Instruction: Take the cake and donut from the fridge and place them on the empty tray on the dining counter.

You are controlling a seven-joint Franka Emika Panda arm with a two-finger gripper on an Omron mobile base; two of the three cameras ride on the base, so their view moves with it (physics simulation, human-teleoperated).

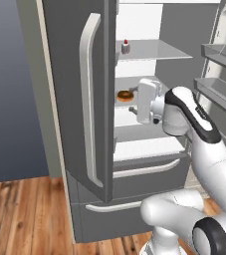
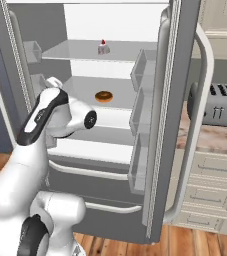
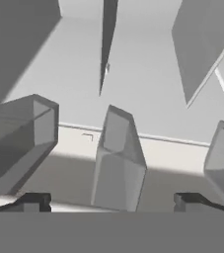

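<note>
The hand (image 1: 133, 102) is inside the fridge (image 1: 79, 99), fingers spread and holding nothing, pointing toward the left door side. Just beyond and slightly above it, on the middle glass shelf (image 2: 85, 90), lies the donut (image 1: 125, 95), flat with its hole upward (so a grip probably needs to come across the ring). On the shelf above, further back, stands the cake (image 2: 103, 47). Door bins (image 2: 144, 70) on the right door look empty. Neither treat is picked up yet.
</note>
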